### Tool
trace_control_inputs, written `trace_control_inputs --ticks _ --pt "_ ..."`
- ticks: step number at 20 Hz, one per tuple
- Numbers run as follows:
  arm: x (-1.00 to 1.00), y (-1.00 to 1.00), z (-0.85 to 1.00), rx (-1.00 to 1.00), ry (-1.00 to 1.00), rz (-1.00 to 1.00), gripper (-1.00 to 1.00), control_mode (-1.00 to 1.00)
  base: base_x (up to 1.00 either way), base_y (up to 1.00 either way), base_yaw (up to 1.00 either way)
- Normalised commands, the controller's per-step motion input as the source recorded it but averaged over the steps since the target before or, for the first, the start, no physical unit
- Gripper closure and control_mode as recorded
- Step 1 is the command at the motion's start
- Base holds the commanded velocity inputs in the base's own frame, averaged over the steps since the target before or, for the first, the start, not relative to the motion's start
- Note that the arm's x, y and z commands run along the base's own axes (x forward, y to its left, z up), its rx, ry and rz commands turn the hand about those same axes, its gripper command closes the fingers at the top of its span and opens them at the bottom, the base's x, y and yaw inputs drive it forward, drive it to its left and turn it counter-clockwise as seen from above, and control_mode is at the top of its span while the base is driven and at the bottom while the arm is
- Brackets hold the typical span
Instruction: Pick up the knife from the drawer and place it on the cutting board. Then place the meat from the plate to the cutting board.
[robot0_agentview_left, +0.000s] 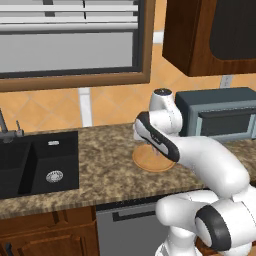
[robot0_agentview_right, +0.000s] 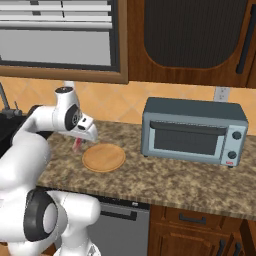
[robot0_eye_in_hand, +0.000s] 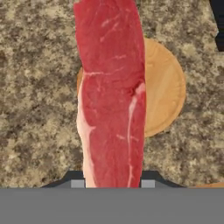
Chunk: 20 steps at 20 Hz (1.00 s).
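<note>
Red raw meat (robot0_eye_in_hand: 113, 96), streaked pinkish-white, hangs lengthwise between the two dark fingertips (robot0_eye_in_hand: 148, 178) of the gripper (robot0_eye_in_hand: 113, 180), which pinch its lower end from either side. The slab runs up the middle of the hand view and covers most of the left half of the plate (robot0_eye_in_hand: 164, 87) below it, so it is lifted clear of the wood rather than lying on it.

From the right base view the meat (robot0_agentview_right: 77, 145) shows as a small red strip dangling under the gripper (robot0_agentview_right: 79, 142), just left of the plate (robot0_agentview_right: 104, 157) and above the speckled granite counter (robot0_agentview_right: 165, 177). The round tan plate sits bare on that counter, well left of a grey toaster oven (robot0_agentview_right: 194, 131) that stands against the tiled wall.

From the left base view the white arm (robot0_agentview_left: 200, 160) bends across the counter (robot0_agentview_left: 100, 170) and hides the gripper; the plate (robot0_agentview_left: 150, 161) peeks out beneath the dark-banded forearm, and whether any meat shows there is hard to tell. A black sink (robot0_agentview_left: 40, 162) with a round drain lies well to the plate's left, set into the same counter. A window with blinds (robot0_agentview_left: 70, 35) fills the wall above it, and dark wooden cabinets (robot0_agentview_left: 210, 35) hang over the oven (robot0_agentview_left: 220, 117).
</note>
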Motion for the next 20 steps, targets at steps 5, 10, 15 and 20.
trace_control_inputs --ticks 5,10,15,20 --pt "-0.07 -0.03 0.3 0.0 -0.02 0.0 1.0 -1.0 0.0 0.0 0.0" --pt "-0.14 0.14 0.0 0.0 -0.03 0.01 1.0 1.0 -0.1 0.4 0.04" --pt "0.0 0.0 0.0 0.0 0.0 0.0 1.0 1.0 -0.19 1.0 0.1" --pt "0.0 0.0 0.0 0.0 0.0 0.0 1.0 1.0 -0.17 1.0 0.06"
